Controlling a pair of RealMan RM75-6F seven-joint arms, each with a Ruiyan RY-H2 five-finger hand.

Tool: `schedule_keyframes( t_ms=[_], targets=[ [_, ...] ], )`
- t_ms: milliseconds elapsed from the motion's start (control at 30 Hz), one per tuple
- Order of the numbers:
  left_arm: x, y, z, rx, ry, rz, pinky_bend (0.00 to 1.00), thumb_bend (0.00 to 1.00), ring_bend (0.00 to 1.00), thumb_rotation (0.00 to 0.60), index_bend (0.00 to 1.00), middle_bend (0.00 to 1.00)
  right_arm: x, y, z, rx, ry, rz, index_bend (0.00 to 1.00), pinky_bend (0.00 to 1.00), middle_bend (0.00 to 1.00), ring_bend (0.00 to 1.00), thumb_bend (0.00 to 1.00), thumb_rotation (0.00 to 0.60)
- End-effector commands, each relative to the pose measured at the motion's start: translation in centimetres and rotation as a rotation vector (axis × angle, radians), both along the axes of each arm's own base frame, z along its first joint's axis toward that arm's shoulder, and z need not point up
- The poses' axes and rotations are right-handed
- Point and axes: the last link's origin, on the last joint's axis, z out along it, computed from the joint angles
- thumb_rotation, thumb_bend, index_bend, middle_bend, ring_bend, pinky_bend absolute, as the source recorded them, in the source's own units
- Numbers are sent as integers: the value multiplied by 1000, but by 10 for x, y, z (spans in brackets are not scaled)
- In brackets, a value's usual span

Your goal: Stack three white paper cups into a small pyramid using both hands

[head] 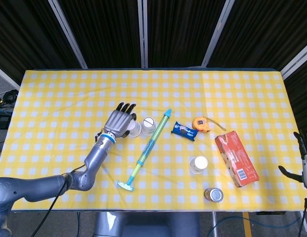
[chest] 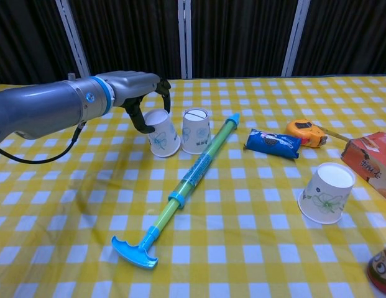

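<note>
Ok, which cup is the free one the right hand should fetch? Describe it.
Find the red box near the table's right side. Just left of it a white paper cup stands upside down, alone. The other two cups sit by the left hand.

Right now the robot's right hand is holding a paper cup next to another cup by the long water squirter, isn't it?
Not quite: the left hand holds that paper cup, beside the second cup by the water squirter. The chest view shows it.

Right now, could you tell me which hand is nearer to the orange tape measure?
The left hand is nearer: it grips a paper cup left of the tape measure, beyond the water squirter. The right hand sits off the table's far right edge.
</note>
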Motion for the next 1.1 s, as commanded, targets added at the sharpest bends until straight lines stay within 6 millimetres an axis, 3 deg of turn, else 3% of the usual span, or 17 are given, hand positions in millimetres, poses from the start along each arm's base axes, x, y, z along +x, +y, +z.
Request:
schedule_keyframes(
  t_ms=[33, 567, 667, 733, 833, 933, 1100],
  targets=[
    [-3, 1, 1, 2, 4, 4, 0, 364, 0, 600, 397, 0, 0, 0, -1, 2, 3, 0, 11, 0, 0, 0, 34, 600],
    [-7, 7, 3, 24, -16, 8, 0, 364, 0, 600, 372, 0, 1, 0, -3, 9, 8, -3, 11, 0, 0, 0, 34, 600],
    [-7, 8, 3, 23, -19, 5, 0, 359, 0, 600, 277, 0, 1, 0, -2, 9, 8, -5, 11, 0, 0, 0, 34, 600],
    [-7, 7, 3, 22, -28, 5, 0, 344, 0, 600, 136, 0, 0, 0, -2, 9, 10, -6, 11, 0, 0, 0, 34, 600],
    [-8, 6, 5, 29, -41, -1, 0, 295, 0, 600, 5, 0, 0, 0, -3, 11, 14, -6, 11, 0, 0, 0, 34, 600],
    [-10, 4, 8, 38, -47, -8, 0, 285, 0, 600, 0, 0, 0, 0, -4, 14, 15, -7, 10, 0, 0, 0, 34, 600],
    [-28, -14, 33, 88, -113, -15, 0, 286, 0, 600, 0, 0, 0, 0, -5, 14, 21, -7, 11, 0, 0, 0, 33, 600]
  ],
)
